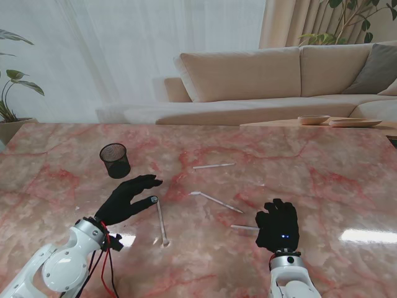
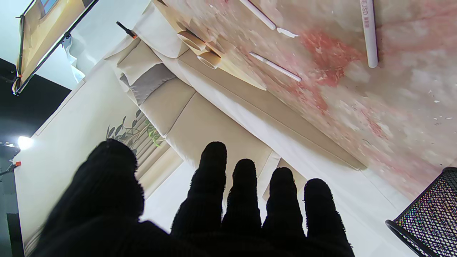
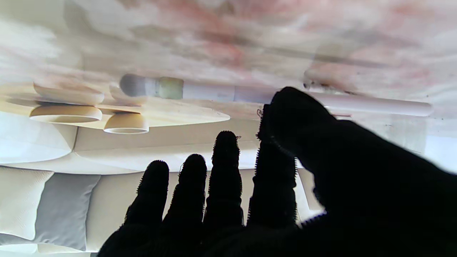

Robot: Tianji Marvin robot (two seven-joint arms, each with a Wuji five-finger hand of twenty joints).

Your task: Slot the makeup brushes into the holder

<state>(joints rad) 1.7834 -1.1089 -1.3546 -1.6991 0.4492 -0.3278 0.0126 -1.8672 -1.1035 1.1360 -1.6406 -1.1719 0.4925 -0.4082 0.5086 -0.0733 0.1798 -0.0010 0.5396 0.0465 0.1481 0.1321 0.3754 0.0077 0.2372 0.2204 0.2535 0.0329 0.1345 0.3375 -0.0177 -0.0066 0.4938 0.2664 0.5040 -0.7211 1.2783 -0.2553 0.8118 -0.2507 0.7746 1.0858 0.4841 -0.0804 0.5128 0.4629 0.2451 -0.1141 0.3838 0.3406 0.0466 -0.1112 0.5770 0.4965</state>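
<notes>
Surface: pink-and-red veined glossy marble table top (image 1: 322, 186), beige sofa (image 1: 248, 77) behind it, shallow wooden dishes (image 1: 313, 119) on a low side table past the far right edge.
Holder: black wire-mesh cylindrical cup (image 1: 115, 160), upright, far left part of the table, nothing visible inside. Its rim also shows at the corner of the left wrist view (image 2: 425, 214).
Brush 1: slim white makeup brush (image 1: 161, 222) lying flat, running roughly toward me, far end just beside the left thumb tip.
Brush 2: second white brush (image 1: 217, 202) lying diagonally mid-table, between the two hands, touching neither.
Brush 3: third white brush (image 1: 214, 166) farther from me, roughly crosswise, well apart from both hands.
Brush 4: short white brush (image 1: 245, 228) in the right hand; wrist view shows it as a white handle with pale ferrule and grey bristle head (image 3: 214, 92), thumb crossing in front of it.
Left hand: black-gloved five-finger hand (image 1: 127, 198), palm down, fingers (image 2: 214, 185) extended and slightly apart, holding nothing. Sits between the mesh cup and brush 1, near the cup but apart from it.
Right hand: black-gloved hand (image 1: 278, 226), palm down, fingers (image 3: 225, 171) straight and slightly fanned, brush 4 held between thumb and index finger. Contact between thumb and brush 4: yes.
Task status: three brushes on the table, the fourth held in the right hand.
</notes>
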